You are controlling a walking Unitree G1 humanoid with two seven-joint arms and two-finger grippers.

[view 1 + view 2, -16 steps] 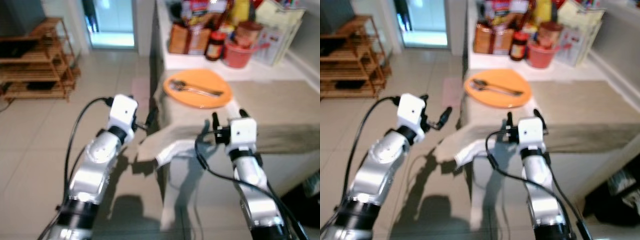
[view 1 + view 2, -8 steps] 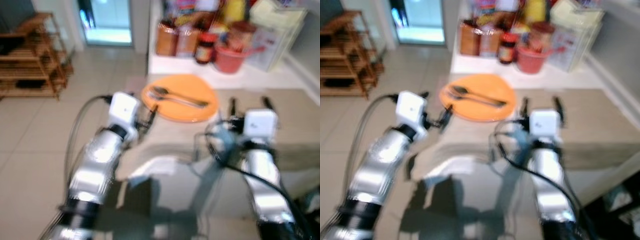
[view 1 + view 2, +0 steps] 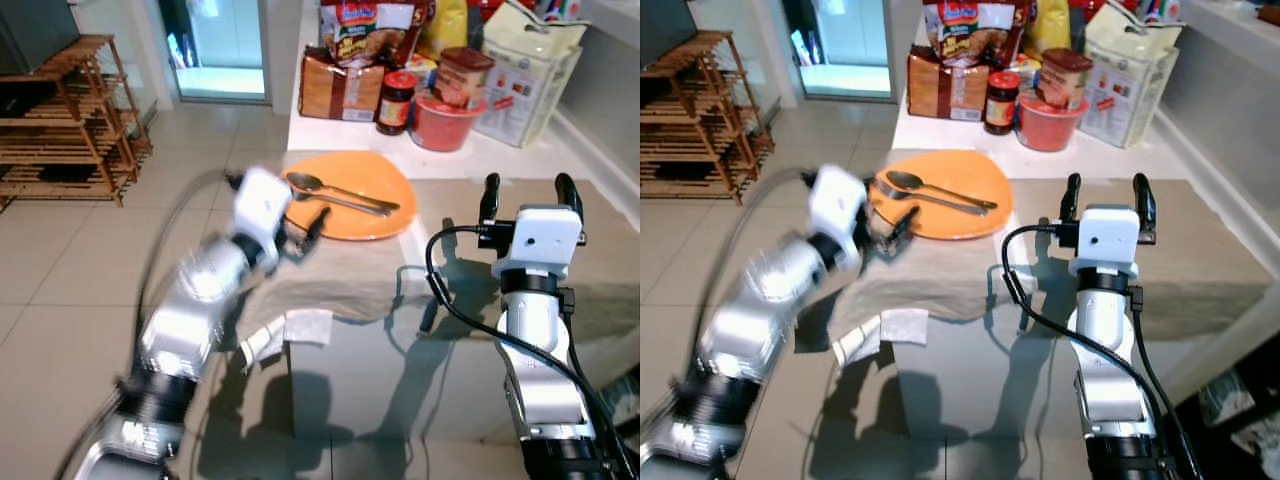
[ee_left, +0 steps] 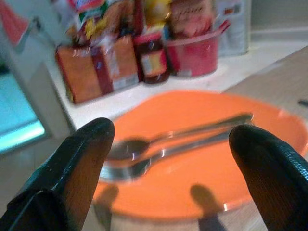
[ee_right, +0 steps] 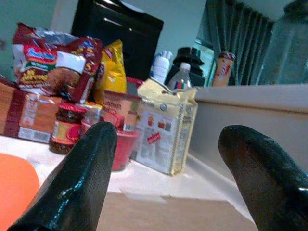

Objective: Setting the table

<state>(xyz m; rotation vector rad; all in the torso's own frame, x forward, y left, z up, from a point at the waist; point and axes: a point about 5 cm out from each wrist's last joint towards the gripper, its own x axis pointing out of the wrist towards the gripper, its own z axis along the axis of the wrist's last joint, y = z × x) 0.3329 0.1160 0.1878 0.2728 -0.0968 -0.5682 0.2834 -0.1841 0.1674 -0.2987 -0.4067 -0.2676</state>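
An orange plate (image 3: 385, 215) lies on the beige-clothed table (image 3: 460, 200) near its left corner. A metal spoon (image 3: 306, 182) and a second utensil (image 3: 352, 204) rest on the plate. My left gripper (image 3: 305, 228) is open at the plate's near-left rim. In the left wrist view the left gripper (image 4: 168, 137) frames the spoon (image 4: 126, 149) and plate (image 4: 192, 187) just ahead, touching nothing. My right gripper (image 3: 524, 192) stands open and empty above the cloth, right of the plate. The right gripper (image 5: 166, 132) faces the groceries.
Groceries crowd the white counter behind the plate: bread packs (image 3: 335, 90), a jar (image 3: 397, 100), a red bowl (image 3: 445, 120) and a carton (image 3: 520, 85). The cloth hangs over the table's front, with a white tag (image 3: 305, 325). A wooden rack (image 3: 70, 120) stands at the left across the tiled floor.
The view has shifted nearer the table. My left gripper moved from beside the table corner to the plate's rim. My right gripper lifted from the table's front edge to over the cloth.
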